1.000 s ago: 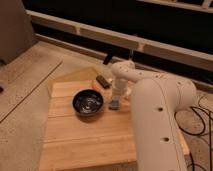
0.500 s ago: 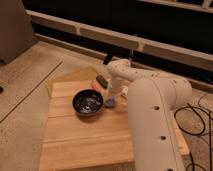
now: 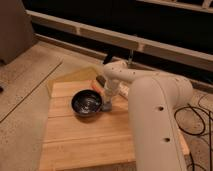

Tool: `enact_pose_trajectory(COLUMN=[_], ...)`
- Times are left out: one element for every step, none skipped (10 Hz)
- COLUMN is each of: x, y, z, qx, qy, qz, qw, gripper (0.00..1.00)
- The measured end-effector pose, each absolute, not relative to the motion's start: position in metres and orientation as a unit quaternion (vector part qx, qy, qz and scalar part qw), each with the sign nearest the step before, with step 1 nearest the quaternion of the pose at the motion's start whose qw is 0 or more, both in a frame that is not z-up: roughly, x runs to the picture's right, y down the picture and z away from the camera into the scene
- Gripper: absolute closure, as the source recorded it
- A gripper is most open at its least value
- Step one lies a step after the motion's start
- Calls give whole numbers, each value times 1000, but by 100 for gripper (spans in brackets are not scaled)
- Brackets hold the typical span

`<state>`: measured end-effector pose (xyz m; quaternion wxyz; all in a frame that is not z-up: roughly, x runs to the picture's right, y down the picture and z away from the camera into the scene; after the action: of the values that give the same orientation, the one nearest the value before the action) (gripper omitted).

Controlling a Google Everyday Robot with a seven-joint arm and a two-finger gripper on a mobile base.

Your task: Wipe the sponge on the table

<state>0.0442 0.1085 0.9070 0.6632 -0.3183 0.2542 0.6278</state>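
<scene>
The gripper (image 3: 106, 103) is down on the light slatted wooden table (image 3: 90, 137), having slid left to just right of the round black bowl (image 3: 86, 104). The sponge can't be made out beneath it. I cannot tell whether the jaws clamp it. The slide looks like a wiping stroke.

Dim warm light — end effector (image 3: 107, 106) dark beside the bowl (image 3: 86, 103).

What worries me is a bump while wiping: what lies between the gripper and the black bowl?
Nothing, in the camera view: the gripper is down at the table, almost against the rim of the black bowl.
</scene>
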Motion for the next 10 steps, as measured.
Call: enact_pose_trajectory(x=[58, 75, 94, 107, 112, 115, 114, 107, 99, 90], y=[116, 120, 120, 117, 111, 102, 93, 82, 69, 61], z=[901, 898, 898, 903, 910, 925, 936, 951, 964, 973], qx=[-313, -302, -287, -272, -262, -249, -242, -235, -231, -230], qy=[276, 304, 337, 363, 376, 387, 388, 386, 378, 368], qz=[622, 619, 620, 622, 623, 625, 627, 627, 628, 628], qw=[663, 658, 648, 639, 634, 630, 631, 635, 640, 645], gripper=[100, 100, 100, 100, 100, 100, 100, 100, 100, 100])
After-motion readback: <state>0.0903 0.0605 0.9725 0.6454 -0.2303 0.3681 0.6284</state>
